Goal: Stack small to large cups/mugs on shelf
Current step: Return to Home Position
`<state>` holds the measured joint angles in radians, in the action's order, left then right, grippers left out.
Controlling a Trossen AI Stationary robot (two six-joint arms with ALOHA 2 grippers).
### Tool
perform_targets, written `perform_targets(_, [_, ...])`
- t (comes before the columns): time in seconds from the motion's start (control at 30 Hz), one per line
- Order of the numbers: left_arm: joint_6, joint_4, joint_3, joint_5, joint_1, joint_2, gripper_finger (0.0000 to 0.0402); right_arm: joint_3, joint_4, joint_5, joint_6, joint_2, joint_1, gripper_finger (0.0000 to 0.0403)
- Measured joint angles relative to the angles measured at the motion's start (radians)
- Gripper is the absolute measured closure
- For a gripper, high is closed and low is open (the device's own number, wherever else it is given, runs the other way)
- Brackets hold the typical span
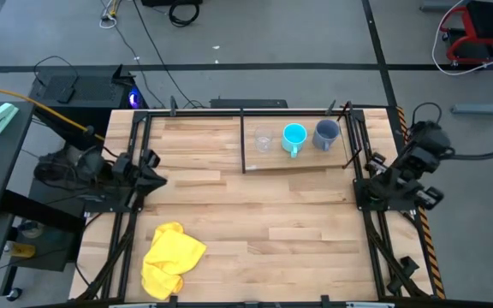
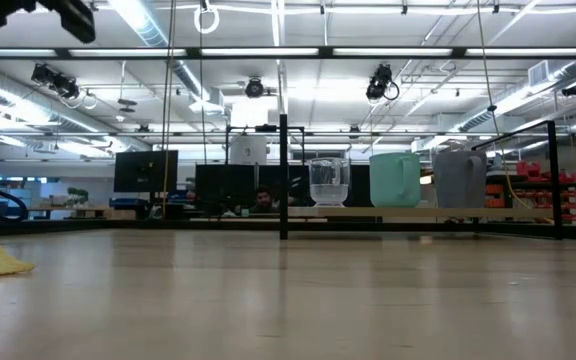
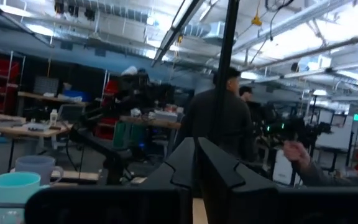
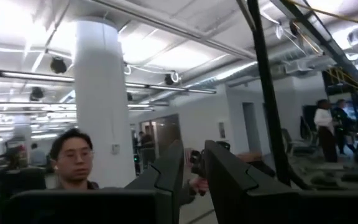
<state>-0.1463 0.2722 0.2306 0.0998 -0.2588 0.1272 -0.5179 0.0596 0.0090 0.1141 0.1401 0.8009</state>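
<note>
Upper right in the high view, the clear cup (image 1: 264, 140), cyan mug (image 1: 294, 136) and grey-blue mug (image 1: 325, 133) line the shelf (image 1: 298, 163), so the left gripper (image 3: 196, 144), jaws nearly closed, and the right gripper (image 4: 194, 149), jaws slightly parted, both empty, should park clear of them.

No writing, number, brand mark or sign can be read in any of these views. On the shelf (image 2: 388, 211), the clear cup (image 2: 329, 181), the cyan mug (image 2: 395, 179) beside it and the grey-blue mug (image 2: 459, 178) beyond that show plain sides. Any signs in the room behind the shelf are too small and blurred to make out.
</note>
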Motion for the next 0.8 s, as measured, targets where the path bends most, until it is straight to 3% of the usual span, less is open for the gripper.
perform_targets(0.2, [0.001, 0.015, -0.091, 0.000, 0.000, -0.118, 0.0372, 0.124, 0.126, 0.022, -0.013, -0.001, 0.000, 0.0329])
perform_targets(0.43, [0.001, 0.029, -0.142, 0.000, 0.001, -0.123, 0.0366, 0.291, 0.289, 0.028, -0.027, 0.000, -0.032, 0.0329])
perform_targets(0.8, [0.004, 0.084, -0.221, 0.000, 0.012, -0.121, 0.0378, 0.458, 0.423, 0.009, 0.014, 0.000, -0.256, 0.0329])
